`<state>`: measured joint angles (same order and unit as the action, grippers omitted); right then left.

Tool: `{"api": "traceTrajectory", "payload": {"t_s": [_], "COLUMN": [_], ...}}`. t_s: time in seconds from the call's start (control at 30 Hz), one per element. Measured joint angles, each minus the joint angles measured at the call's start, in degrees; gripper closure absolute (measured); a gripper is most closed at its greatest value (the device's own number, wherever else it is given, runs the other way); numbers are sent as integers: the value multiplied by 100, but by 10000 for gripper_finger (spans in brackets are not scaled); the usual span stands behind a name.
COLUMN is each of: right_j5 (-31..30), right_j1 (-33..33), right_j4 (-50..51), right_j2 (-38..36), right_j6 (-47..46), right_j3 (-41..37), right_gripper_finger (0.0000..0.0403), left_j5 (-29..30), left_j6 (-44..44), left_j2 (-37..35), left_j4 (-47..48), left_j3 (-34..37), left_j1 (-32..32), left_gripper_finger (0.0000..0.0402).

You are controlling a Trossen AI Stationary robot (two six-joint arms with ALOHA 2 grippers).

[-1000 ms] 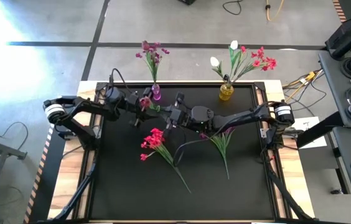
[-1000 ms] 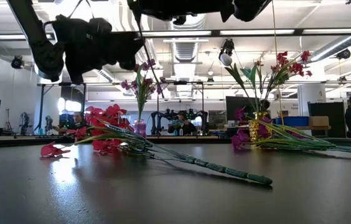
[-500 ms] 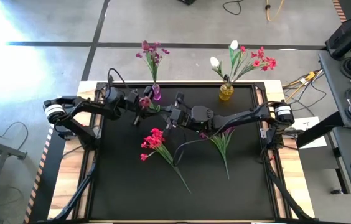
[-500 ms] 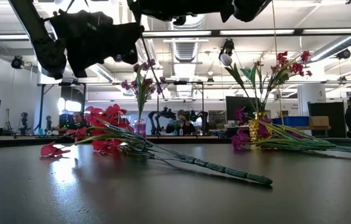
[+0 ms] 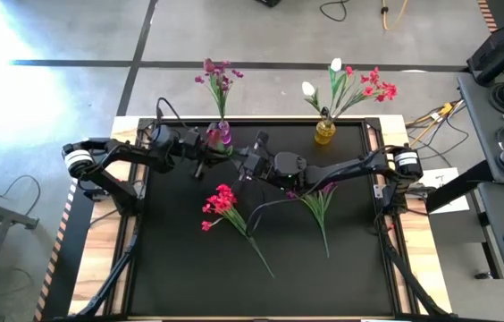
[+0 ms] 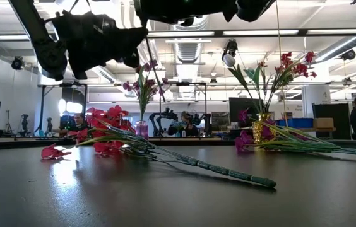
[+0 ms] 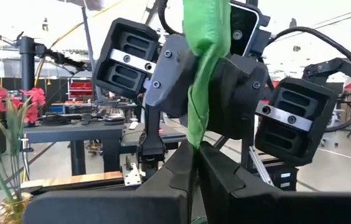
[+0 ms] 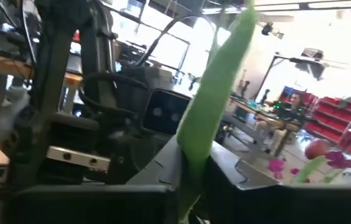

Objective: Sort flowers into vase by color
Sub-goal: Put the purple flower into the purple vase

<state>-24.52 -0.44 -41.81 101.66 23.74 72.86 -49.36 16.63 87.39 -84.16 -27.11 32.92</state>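
Since a second ago, left tool (image 5: 205,153) has pressed together on a purple flower (image 5: 217,141) stem beside the purple vase (image 5: 225,133); right tool (image 5: 250,165) pinches the same stem, apparently loosening. Both vases hold blooms; red flowers (image 5: 221,201) and a leafy bunch (image 5: 320,204) remain on the tabletop (image 5: 189,268), so the work appears about half complete.

Red flowers (image 6: 105,120) lie on the dark table (image 6: 165,195).

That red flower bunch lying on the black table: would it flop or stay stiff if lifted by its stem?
The red flower bunch probably stays fairly stiff: its long stem lies nearly straight. It looks light, being thin. The blooms end may droop or swing, since all the bulk sits there.
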Motion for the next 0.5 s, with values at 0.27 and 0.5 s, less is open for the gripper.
{"api": "traceTrajectory", "payload": {"t_s": [0.27, 0.5], "right_j5": [-597, -1075], "right_j1": [70, 156], "right_j4": [1052, 2518], "right_j2": [-578, -1323], "right_j6": [-81, -292], "right_j3": [0, 0], "right_gripper_finger": [260, 195], "left_j5": [104, 281], "left_j6": [-219, -361], "left_j2": [-2, -4], "left_j4": [293, 616], "left_j3": [0, -13], "left_j1": [65, 280], "left_gripper_finger": [401, 401]}}
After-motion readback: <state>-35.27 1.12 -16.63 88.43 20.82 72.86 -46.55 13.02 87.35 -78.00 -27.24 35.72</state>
